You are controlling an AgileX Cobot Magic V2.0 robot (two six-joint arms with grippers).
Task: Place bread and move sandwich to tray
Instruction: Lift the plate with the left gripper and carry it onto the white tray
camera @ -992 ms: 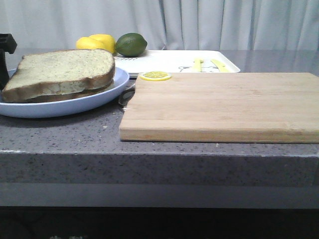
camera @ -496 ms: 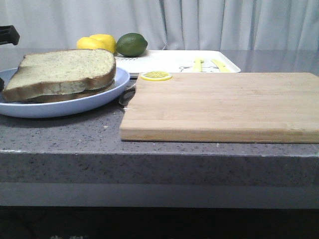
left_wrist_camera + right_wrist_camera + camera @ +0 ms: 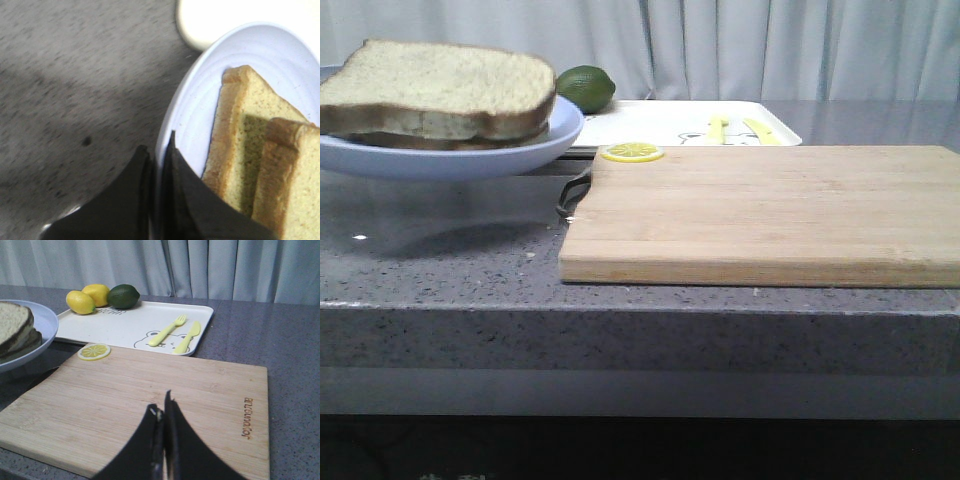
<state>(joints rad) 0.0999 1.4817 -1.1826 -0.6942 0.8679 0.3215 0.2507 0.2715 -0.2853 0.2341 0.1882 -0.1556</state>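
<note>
The sandwich (image 3: 430,95) is two stacked speckled tan slices, with the bread (image 3: 440,75) as its top slice; no egg shows. It lies on a pale blue plate (image 3: 470,160) that hangs above the countertop at the left, its shadow below it. My left gripper (image 3: 159,145) is shut on the plate's rim (image 3: 172,125), close beside the bread slices (image 3: 250,150). It is out of the front view. The cream tray (image 3: 650,122) lies behind the board. My right gripper (image 3: 162,407) is shut on nothing, above the wooden cutting board (image 3: 125,390).
The cutting board (image 3: 770,210) fills the middle and right of the counter, a lemon slice (image 3: 631,152) at its far left corner. On the tray (image 3: 125,325) lie two lemons (image 3: 80,301), a lime (image 3: 122,296) and a yellow fork and knife (image 3: 170,331). A dark handle (image 3: 575,190) sits beside the board.
The plate with the sandwich has risen off the countertop and now hangs above it. The left gripper's dark tip at the front view's left edge has gone from that view.
</note>
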